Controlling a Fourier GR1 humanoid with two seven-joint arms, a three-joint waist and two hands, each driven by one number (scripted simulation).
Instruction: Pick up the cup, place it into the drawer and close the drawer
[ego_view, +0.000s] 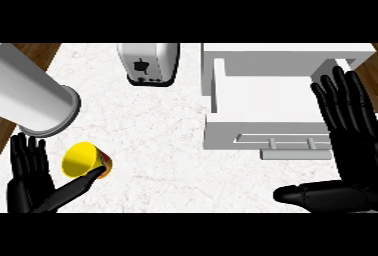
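A yellow cup (81, 159) with a red base stands upright on the white counter at the lower left, its mouth turned up. My left hand (29, 180) stands open beside it, fingers straight up, with the thumb tip touching the cup's lower right side. The white drawer (221, 132) is pulled open at the right, its inside bare and its handle (295, 144) on the near front. My right hand (347, 150) is open at the right edge, fingers straight over the drawer's right side, thumb pointing left below the drawer front.
A silver toaster (149, 64) stands at the back centre. A large grey cylinder (33, 100) stands upright at the left, just behind the cup. Dark wood floor shows past the counter's left edge (11, 135).
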